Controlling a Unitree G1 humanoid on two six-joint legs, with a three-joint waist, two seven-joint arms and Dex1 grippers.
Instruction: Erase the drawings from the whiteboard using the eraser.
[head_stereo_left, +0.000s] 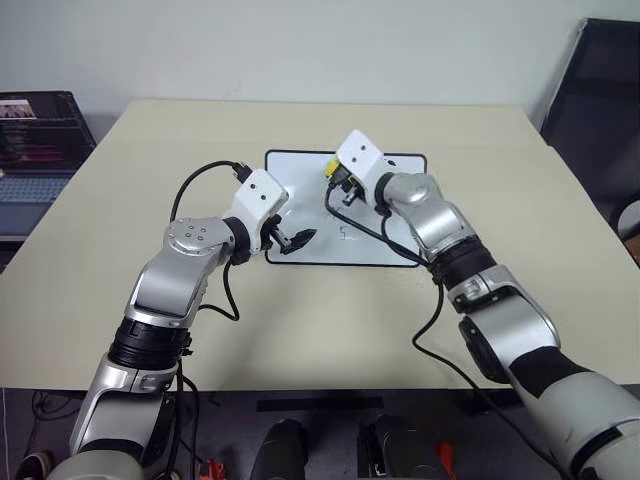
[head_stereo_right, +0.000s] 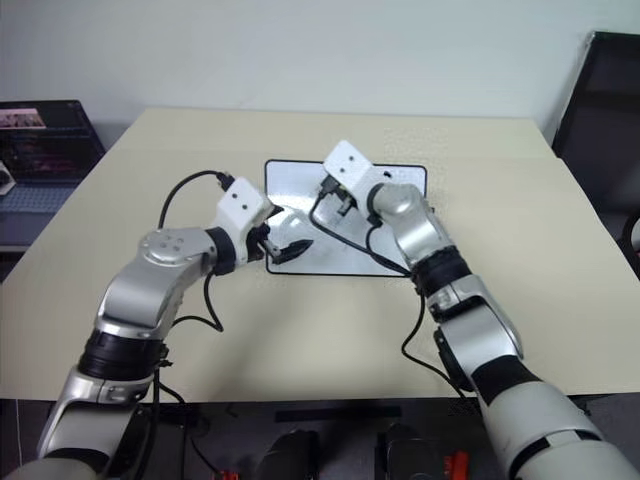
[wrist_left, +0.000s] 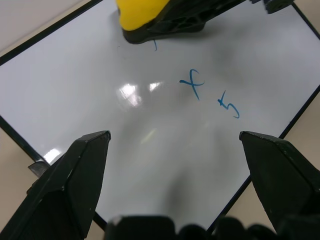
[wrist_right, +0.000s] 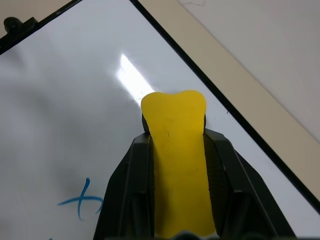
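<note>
The right gripper (wrist_right: 175, 170) clenches the eraser (wrist_right: 176, 150) above the whiteboard (wrist_left: 90, 75), over the top mark of the drawings (wrist_left: 210, 95) — press flat, sweep across the remaining marks. Left gripper (wrist_left: 175, 145) hovers released near the whiteboard's edge.

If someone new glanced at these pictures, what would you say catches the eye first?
The bright yellow eraser, clamped in the right gripper and held above the whiteboard at the middle of the table, stands out most. Next come the blue drawings beside it, one partly under the eraser. The left gripper hangs open over the board's near left corner.
</note>
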